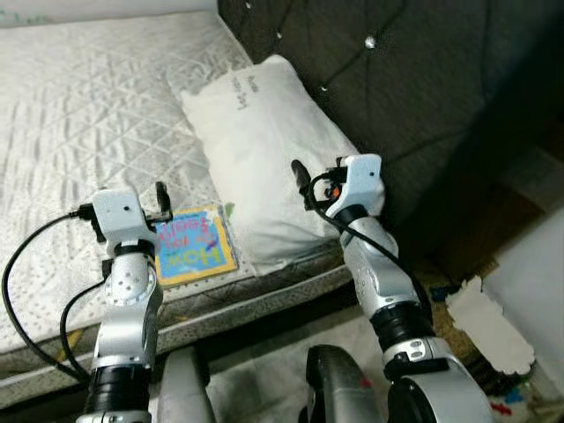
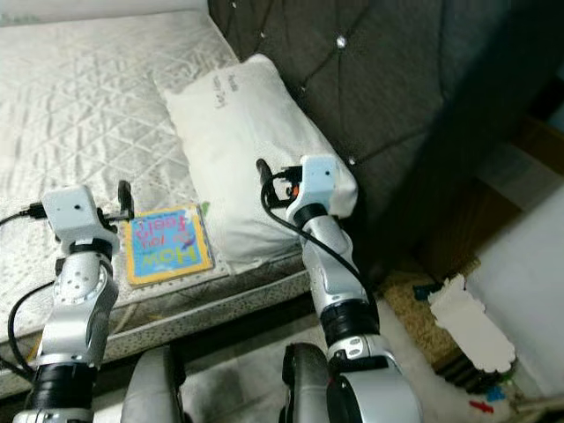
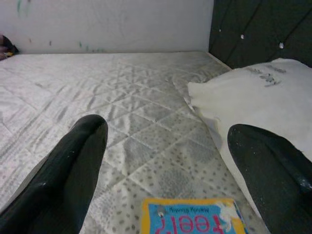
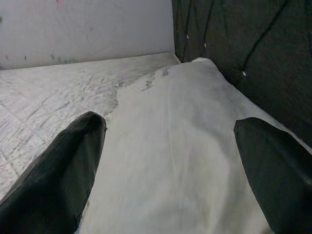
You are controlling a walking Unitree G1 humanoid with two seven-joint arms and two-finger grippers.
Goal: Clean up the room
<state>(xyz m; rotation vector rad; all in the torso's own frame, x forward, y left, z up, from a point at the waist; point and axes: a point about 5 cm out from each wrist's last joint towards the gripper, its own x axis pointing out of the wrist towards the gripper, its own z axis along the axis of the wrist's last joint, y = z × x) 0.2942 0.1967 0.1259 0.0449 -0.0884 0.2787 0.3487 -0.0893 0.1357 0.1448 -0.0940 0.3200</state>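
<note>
**Both grippers raised over the near edge of the bed, empty**

A bare quilted mattress (image 1: 97, 97) fills the left and far part of the scene. A white pillow (image 1: 256, 150) lies on its right side, against a dark tufted headboard (image 1: 397, 79) at the right. Some small writing shows near the pillow's far end.

A book (image 1: 194, 245) with a yellow border and blue cover lies flat on the mattress close to the near edge, just left of the pillow's near corner.

The left gripper (image 3: 170, 161) hangs over the near edge of the mattress, just left of the book. Its fingers (image 3: 63, 175) are spread wide apart with nothing between them; the book's top edge shows below the gap, and the pillow lies beyond its right finger.

The right gripper (image 4: 170, 161) is held above the near end of the pillow. Its fingers (image 4: 53, 170) are also wide apart and hold nothing, with the pillow stretching away between them toward the far wall (image 4: 83, 29).

On the floor at the right, near the headboard, lies a torn white sheet (image 1: 489, 330), and small coloured bits (image 2: 489, 401) sit nearer still.
</note>
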